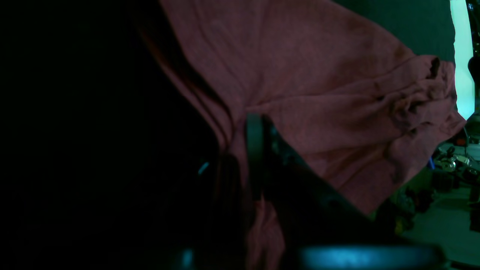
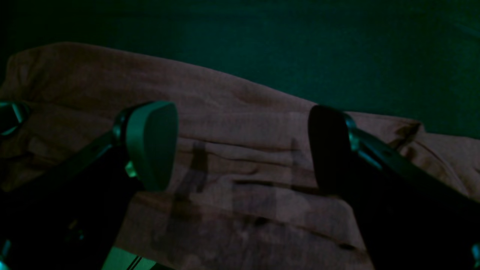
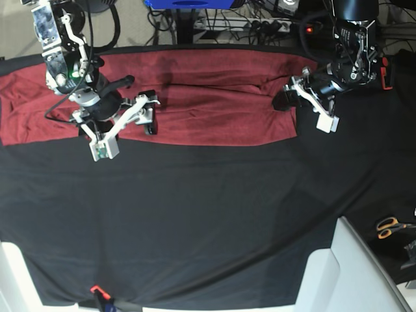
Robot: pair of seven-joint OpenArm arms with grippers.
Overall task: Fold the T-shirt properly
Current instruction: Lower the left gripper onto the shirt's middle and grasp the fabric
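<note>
Base view takes in the black cloth sheet (image 3: 208, 221), and across its far half the T-shirt (image 3: 195, 110) lies spread, long axis running side to side between the two arms. On the shirt's edge nearest it, the left gripper (image 3: 290, 97) is pinched down on a fold of red fabric. Over the opposite stretch, the right gripper (image 3: 123, 120) hangs spread wide with nothing between its pads, shirt directly beneath. Judging by this, each arm covers its own end.
</note>
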